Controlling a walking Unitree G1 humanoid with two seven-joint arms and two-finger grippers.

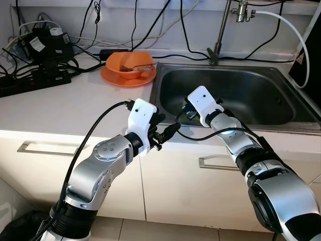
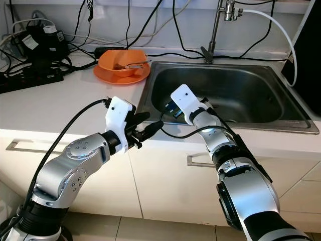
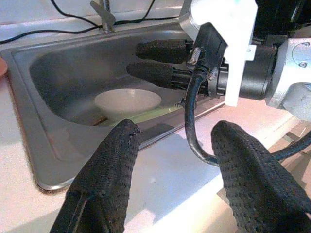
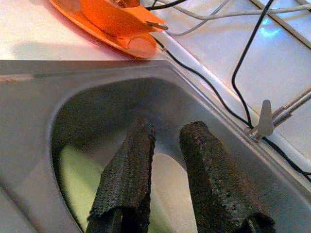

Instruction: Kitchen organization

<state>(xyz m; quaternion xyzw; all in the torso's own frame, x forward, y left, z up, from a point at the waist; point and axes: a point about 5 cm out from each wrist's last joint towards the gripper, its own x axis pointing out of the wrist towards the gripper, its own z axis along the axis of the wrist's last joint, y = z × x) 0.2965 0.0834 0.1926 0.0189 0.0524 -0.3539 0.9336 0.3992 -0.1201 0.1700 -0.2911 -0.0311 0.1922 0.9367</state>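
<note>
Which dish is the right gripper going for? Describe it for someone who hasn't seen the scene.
Start at the steel sink set into the white counter. Down in its near-left corner, beneath the right gripper, lies a pale round dish. It is off-white and sits inside the basin, unlike the orange bowl on its orange plate up on the counter.

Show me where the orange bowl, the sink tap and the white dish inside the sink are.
orange bowl [image 1: 131, 62]: left eye view, its front wall.
sink tap [image 1: 219, 31]: left eye view, its upright pipe.
white dish [image 3: 127, 101]: left wrist view, its middle.
</note>
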